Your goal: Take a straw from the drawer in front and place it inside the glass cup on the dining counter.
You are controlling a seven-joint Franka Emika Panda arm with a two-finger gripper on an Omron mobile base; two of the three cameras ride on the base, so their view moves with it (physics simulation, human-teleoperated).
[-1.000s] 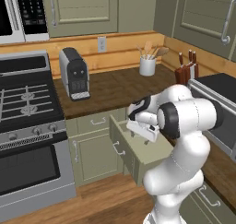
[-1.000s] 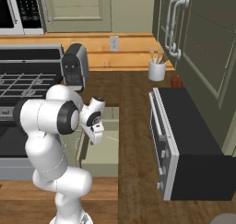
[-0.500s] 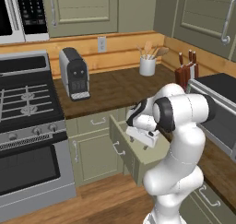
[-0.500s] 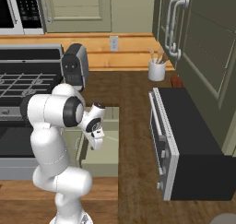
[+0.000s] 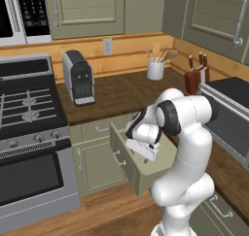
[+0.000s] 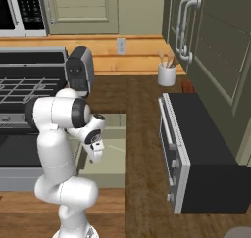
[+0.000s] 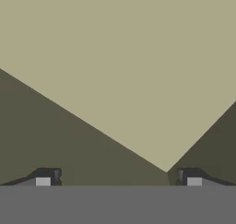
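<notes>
Reaching down into the open pale olive-green drawer (image 5: 141,169), the two-finger gripper (image 7: 118,178) spreads its dark tips wide, holding nothing. Pale green drawer floor and shadowed walls lie ahead, toward twelve o'clock.

My gripper (image 7: 118,180) has dark matt finger tips with small pale grey pads; beneath it the drawer (image 7: 138,57) floor is a flat, matt pale olive, smooth and unmarked; its front (image 5: 122,157) is the same painted matt green with a small silvery metal handle (image 5: 117,158); beyond my gripper the worktop (image 5: 121,92) is dark brown wood grain with a low sheen; the wall planks (image 5: 129,45) behind are light wood; my arm (image 5: 187,133) is glossy white.
</notes>
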